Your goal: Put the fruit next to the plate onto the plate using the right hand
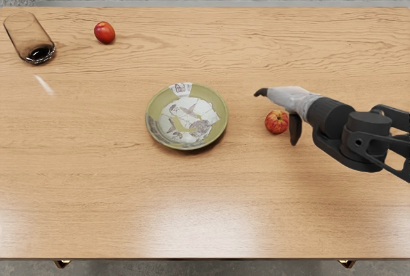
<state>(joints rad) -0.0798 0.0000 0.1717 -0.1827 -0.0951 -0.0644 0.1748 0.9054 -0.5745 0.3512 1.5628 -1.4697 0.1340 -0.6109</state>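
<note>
A small red apple (276, 121) lies on the table just right of the green-rimmed plate (154, 107), which has a bird pattern in its middle. My right hand (277, 114) reaches in from the right edge and is at the apple. Its fingers are spread, one pointing left above the fruit and the thumb (295, 130) hanging down on its right side. The fingers do not close around the apple. The left arm is out of view.
A second red fruit (104, 32) lies far back left. A clear glass (29, 37) stands upright in the back left corner. The table's front edge runs along the bottom.
</note>
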